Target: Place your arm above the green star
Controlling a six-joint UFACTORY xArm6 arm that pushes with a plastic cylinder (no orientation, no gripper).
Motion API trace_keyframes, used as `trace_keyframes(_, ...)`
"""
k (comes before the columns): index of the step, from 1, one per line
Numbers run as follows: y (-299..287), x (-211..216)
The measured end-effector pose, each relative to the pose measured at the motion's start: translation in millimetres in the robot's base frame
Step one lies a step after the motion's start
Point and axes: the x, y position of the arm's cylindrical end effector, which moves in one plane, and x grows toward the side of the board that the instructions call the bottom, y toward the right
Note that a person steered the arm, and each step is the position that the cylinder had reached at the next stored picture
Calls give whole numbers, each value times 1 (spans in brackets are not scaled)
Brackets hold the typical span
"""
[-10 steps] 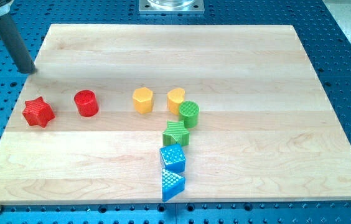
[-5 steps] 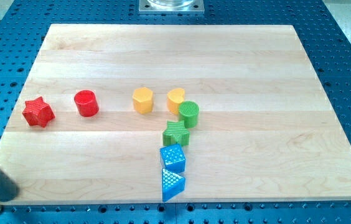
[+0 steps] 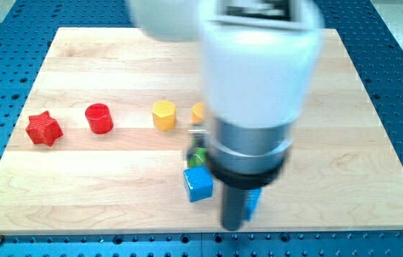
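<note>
now my tip (image 3: 233, 227) sits blurred near the surface's (image 3: 80, 185) bottom edge, beside a blue block (image 3: 198, 183); there is no gripper here to spread or close. the green star (image 3: 198, 156) peeks out just above that block, mostly hidden. it looks light, stiff and easily nudged, so no contact is wanted.

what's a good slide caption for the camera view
Blurred arm looms over the green star, hiding most of it; my tip near the blue cube.
</note>
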Motion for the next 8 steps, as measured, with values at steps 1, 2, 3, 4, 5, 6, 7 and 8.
trace_keyframes(1,70,-1)
trace_keyframes(2,48,0)
trace_keyframes(3,-42,-2)
trace_keyframes(4,-126,-8)
trace_keyframes(5,-90,-21)
trace_keyframes(6,-14,-22)
trace_keyframes(7,-59,-53)
trace_keyframes(8,-66,-77)
